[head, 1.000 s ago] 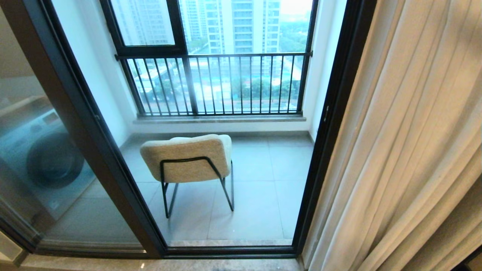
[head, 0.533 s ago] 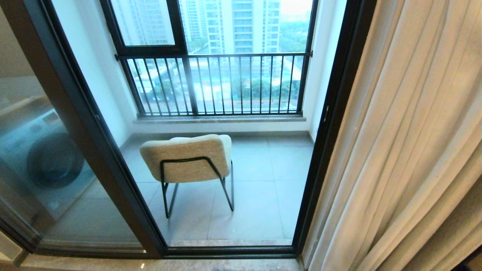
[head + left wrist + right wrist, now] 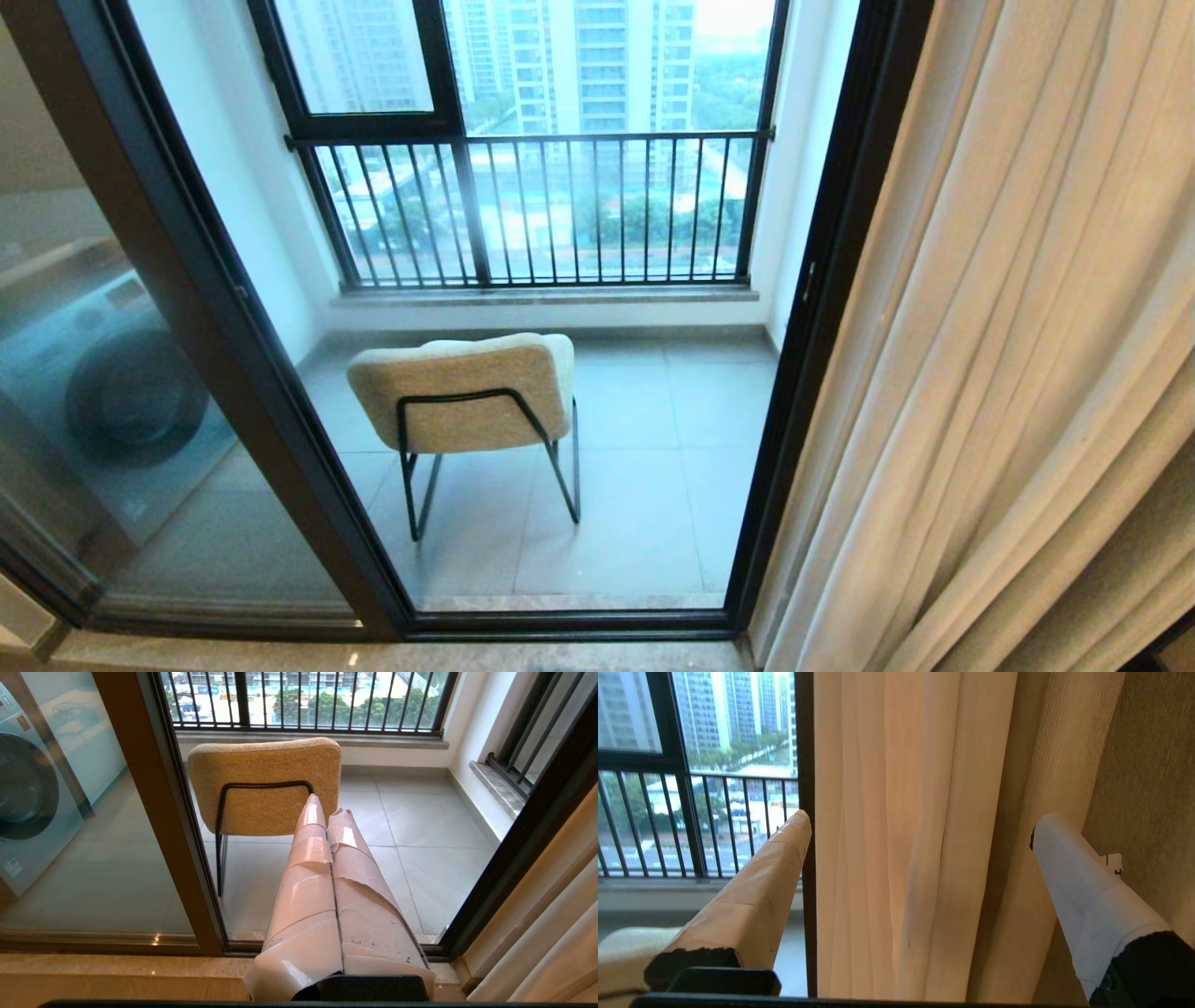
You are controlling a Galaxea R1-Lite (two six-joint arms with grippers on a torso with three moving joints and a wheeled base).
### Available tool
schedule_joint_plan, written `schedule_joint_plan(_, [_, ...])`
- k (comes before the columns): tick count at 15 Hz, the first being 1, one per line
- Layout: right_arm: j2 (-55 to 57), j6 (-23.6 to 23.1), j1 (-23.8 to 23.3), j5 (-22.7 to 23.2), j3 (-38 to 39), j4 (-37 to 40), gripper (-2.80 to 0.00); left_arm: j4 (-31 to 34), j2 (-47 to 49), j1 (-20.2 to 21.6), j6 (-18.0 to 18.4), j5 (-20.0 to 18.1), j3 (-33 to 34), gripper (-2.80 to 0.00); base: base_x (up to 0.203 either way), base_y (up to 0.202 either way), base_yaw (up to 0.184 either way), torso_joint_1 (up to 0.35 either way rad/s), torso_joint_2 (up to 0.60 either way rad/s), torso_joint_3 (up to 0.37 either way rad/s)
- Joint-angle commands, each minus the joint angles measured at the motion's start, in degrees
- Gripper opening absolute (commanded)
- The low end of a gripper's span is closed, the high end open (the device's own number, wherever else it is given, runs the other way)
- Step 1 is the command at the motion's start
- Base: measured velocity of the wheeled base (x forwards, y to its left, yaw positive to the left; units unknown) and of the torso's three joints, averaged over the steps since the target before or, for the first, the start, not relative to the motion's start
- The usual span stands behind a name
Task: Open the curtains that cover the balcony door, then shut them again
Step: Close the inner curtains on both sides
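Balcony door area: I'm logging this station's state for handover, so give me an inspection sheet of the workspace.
Surface: grey tiled balcony floor.
Job's things: curtains gathered at the right; balcony door glass uncovered.
Clutter: beige chair on the balcony; washing machine behind the left glass panel.
Grippers: left gripper shut, holding nothing, pointing toward the chair; right gripper open, facing the curtain folds, not gripping them.
Cables: nothing seen.
Surroundings: black-railed window, high-rise buildings beyond.

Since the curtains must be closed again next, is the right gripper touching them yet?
Apart. The right wrist view shows the right gripper open, its fingers spread wide, with the curtains hanging beyond the tips.
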Motion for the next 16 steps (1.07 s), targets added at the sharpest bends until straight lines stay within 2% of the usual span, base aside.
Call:
schedule_joint_plan(1, [4.4,0.9,-0.1,0.1,-1.2,-2.4,0.0,0.0,0.0,0.0,0.0,0.0,0.0,-2.8,0.0,0.0,0.0,0.0,0.0,0.0])
schedule_joint_plan(8, [15.9,1.7,0.3,0.2,-9.0,-5.2,0.0,0.0,0.0,0.0,0.0,0.0,0.0,-2.8,0.0,0.0,0.0,0.0,0.0,0.0])
schedule_joint_plan(16, [29.5,1.8,2.8,0.2,-23.0,-6.5,0.0,0.0,0.0,0.0,0.0,0.0,0.0,-2.8,0.0,0.0,0.0,0.0,0.0,0.0])
